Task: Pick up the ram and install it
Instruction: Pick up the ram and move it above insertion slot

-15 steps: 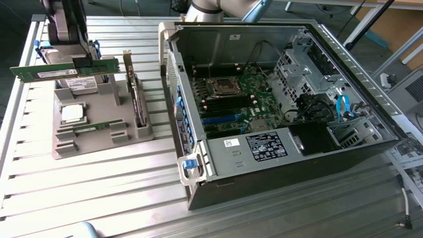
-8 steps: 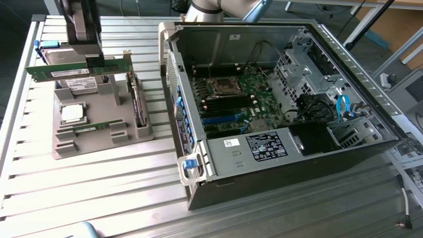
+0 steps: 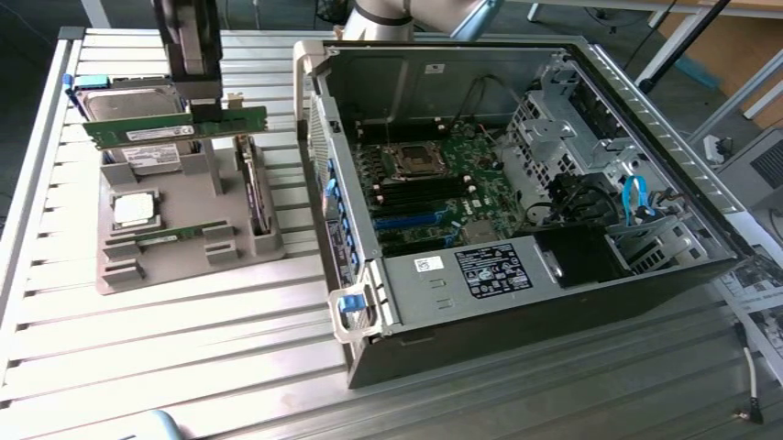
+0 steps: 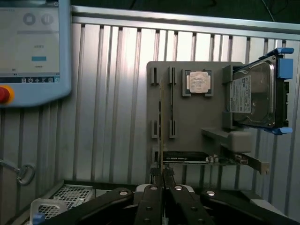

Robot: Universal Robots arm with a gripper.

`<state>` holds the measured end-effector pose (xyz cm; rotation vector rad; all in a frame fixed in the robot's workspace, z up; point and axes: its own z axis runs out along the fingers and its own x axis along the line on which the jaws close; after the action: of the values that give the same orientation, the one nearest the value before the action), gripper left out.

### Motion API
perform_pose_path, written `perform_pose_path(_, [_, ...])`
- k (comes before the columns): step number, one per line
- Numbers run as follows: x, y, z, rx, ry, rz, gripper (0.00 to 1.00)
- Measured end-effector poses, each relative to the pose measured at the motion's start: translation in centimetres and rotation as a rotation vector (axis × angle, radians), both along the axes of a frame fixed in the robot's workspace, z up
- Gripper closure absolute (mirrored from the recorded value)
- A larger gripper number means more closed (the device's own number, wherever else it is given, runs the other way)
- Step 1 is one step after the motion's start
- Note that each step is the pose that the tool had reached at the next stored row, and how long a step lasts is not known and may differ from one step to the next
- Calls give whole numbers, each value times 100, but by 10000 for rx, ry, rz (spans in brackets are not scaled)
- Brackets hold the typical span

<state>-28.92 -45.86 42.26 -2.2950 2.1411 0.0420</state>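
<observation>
The ram (image 3: 147,131) is a thin green stick with a white label. It hangs level above the grey parts holder (image 3: 183,229) at the exterior view's upper left. My gripper (image 3: 208,110) comes down from above and is shut on the ram's upper edge, toward the end nearer the case. In the wrist view the ram (image 4: 161,122) shows edge-on as a thin line running out from between the shut fingers of the gripper (image 4: 162,174), over the holder (image 4: 192,112).
The holder carries a silver processor (image 3: 132,209), a hard drive (image 3: 123,99) and a dark expansion card (image 3: 253,197). The open computer case (image 3: 367,302) lies at the exterior view's right, motherboard (image 3: 428,183) exposed. A teach pendant (image 4: 33,47) rests on the slatted table.
</observation>
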Motion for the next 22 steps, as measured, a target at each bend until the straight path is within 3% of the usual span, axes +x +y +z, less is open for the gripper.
perform_pose_path(22, [698, -4, 0, 0, 0, 1, 88])
